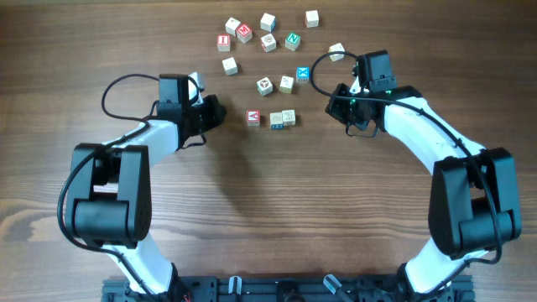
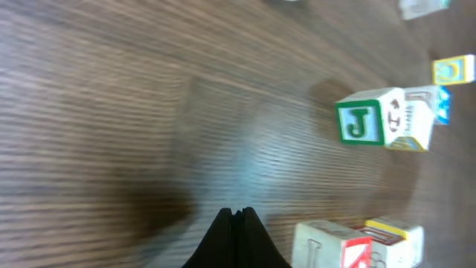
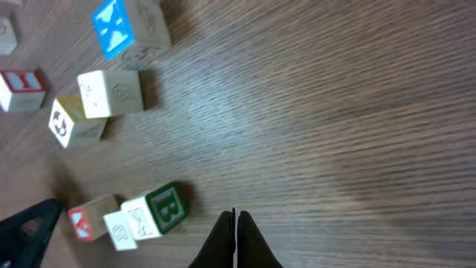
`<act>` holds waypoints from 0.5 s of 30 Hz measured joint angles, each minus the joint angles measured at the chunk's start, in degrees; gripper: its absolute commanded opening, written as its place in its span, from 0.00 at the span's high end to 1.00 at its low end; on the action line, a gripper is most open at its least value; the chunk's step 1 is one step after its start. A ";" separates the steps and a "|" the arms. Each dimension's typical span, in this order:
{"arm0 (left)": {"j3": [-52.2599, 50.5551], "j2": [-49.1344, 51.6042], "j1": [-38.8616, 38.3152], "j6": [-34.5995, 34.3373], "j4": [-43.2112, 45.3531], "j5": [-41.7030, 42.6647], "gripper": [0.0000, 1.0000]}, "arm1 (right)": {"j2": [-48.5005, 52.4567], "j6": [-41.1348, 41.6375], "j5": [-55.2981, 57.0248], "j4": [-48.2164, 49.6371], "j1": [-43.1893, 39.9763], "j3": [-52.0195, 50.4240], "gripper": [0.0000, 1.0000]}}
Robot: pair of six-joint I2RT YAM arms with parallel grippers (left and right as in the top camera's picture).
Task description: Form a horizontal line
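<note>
I've got the row of three cubes (image 1: 270, 118) mid-surface (image 1: 268, 218), between both arms: red-lettered one at the left end, two pale ones touching each other to its right. It looks roughly straight from overhead. The wrist views are blurry, so I can't say whether the red one touches its neighbour. My left fingers (image 2: 227, 240) are pressed together, holding nothing, near the row's left end. My right fingers (image 3: 223, 242) are likewise together & empty, off the right end. Handling, my guess: small wooden blocks, light, rigid, not fragile; smooth faces, so they'd skid or spin if nudged off-centre. Best hold: two opposite flat faces, square-on from above. The other loose cubes (image 1: 267, 42) lie farther back.
</note>
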 measured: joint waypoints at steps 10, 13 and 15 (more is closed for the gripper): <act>0.00 0.04 -3.52 1.97 2.05 1.62 0.96 | 3.72 1.38 -0.35 11.85 -0.39 -7.98 0.96; 0.00 0.07 -4.52 2.12 2.40 1.14 0.96 | 4.46 1.73 -1.73 13.92 -0.44 -7.98 0.96; 0.00 0.11 -4.50 2.12 2.43 0.92 0.96 | 4.61 1.77 -2.34 14.43 -0.42 -8.00 0.96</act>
